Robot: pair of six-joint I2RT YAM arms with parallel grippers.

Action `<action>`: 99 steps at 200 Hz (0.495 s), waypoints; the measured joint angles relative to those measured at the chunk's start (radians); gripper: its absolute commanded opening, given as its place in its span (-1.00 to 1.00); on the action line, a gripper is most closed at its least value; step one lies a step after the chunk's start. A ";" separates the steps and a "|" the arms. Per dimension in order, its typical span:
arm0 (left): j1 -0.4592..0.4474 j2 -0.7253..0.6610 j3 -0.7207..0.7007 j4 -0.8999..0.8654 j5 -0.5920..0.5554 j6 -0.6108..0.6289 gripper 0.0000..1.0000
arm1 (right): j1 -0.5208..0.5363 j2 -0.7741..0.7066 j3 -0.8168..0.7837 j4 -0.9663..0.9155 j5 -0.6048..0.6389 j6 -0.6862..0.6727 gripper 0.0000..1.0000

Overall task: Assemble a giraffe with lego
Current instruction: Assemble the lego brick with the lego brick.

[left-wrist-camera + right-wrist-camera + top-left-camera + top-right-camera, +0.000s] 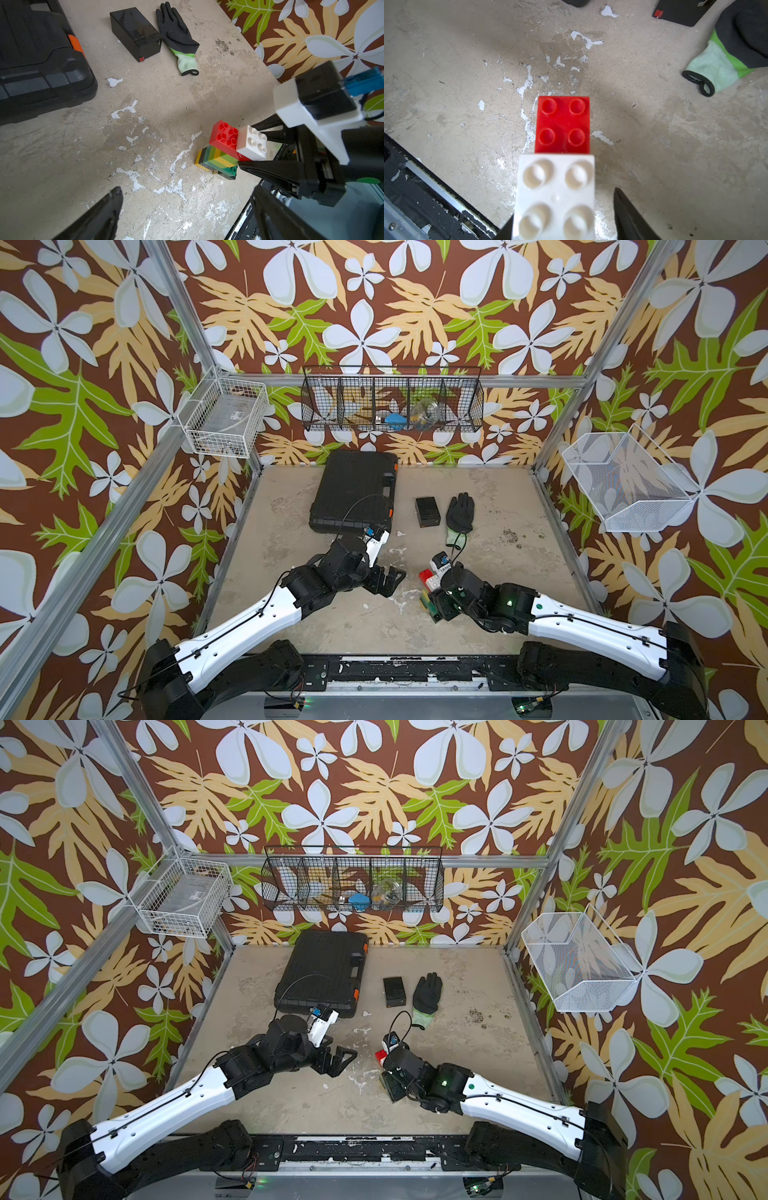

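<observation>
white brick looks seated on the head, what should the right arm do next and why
Probably lift the right gripper straight off the white brick: it sits flush on the red brick, one finger shows a gap beside it, and the giraffe stands upright.

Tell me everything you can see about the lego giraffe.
The giraffe stands upright on the table, built of glossy studded plastic bricks: yellow-and-black leg, dark green body, lime-and-yellow striped neck, long red head with a white brick on one end. The right gripper straddles that white brick, one finger clear of it.
</observation>
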 measured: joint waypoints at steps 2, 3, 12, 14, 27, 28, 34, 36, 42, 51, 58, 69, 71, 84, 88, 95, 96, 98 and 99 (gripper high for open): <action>0.000 0.000 -0.001 0.000 0.000 0.000 1.00 | 0.000 -0.001 0.001 0.000 0.000 0.000 0.28; 0.000 0.000 -0.001 0.000 -0.001 0.000 0.99 | 0.000 -0.002 0.001 -0.001 0.000 0.000 0.28; 0.000 -0.003 -0.005 0.001 -0.010 0.002 1.00 | 0.004 -0.009 0.003 -0.003 0.001 -0.001 0.34; 0.000 -0.003 -0.006 0.001 -0.013 0.002 0.99 | 0.004 -0.012 0.003 -0.003 0.001 0.000 0.36; 0.000 -0.006 -0.011 0.001 -0.019 0.002 0.99 | 0.005 -0.032 0.003 -0.003 0.000 -0.004 0.46; 0.000 -0.006 -0.012 0.001 -0.019 0.002 0.99 | 0.005 -0.033 0.003 -0.003 0.000 -0.004 0.46; 0.001 -0.006 -0.014 0.001 -0.021 0.002 1.00 | 0.006 -0.045 0.003 -0.003 0.000 -0.003 0.50; 0.001 -0.006 -0.016 0.002 -0.021 0.002 1.00 | 0.006 -0.051 0.003 -0.003 0.000 -0.004 0.51; 0.002 -0.007 -0.019 0.002 -0.023 0.003 0.99 | 0.006 -0.063 0.003 -0.003 0.000 -0.004 0.53; 0.002 -0.011 -0.026 0.005 -0.022 0.005 0.99 | 0.009 -0.088 0.003 -0.002 -0.001 -0.004 0.56; 0.002 -0.019 -0.035 0.009 -0.021 0.007 0.99 | 0.010 -0.107 0.003 0.002 -0.004 -0.003 0.58; 0.002 -0.043 -0.056 0.027 -0.013 0.013 0.99 | 0.010 -0.132 0.005 0.005 -0.010 -0.003 0.60; 0.002 -0.048 -0.061 0.031 -0.011 0.014 0.99 | 0.010 -0.138 0.005 0.005 -0.012 -0.002 0.61; 0.002 -0.098 -0.104 0.067 0.007 0.024 1.00 | 0.010 -0.159 0.016 -0.002 -0.018 0.015 0.63; 0.002 -0.109 -0.116 0.080 0.010 0.025 0.99 | 0.010 -0.164 0.024 -0.005 -0.018 0.022 0.63; 0.002 -0.133 -0.140 0.106 0.015 0.025 0.99 | 0.010 -0.172 0.036 -0.009 -0.018 0.024 0.65; 0.002 -0.135 -0.143 0.108 0.016 0.025 0.99 | 0.010 -0.173 0.038 -0.010 -0.018 0.025 0.65; 0.002 -0.139 -0.148 0.112 0.018 0.025 1.00 | 0.010 -0.175 0.041 -0.011 -0.018 0.029 0.66; 0.002 -0.143 -0.153 0.117 0.020 0.025 1.00 | 0.010 -0.176 0.043 -0.011 -0.018 0.031 0.66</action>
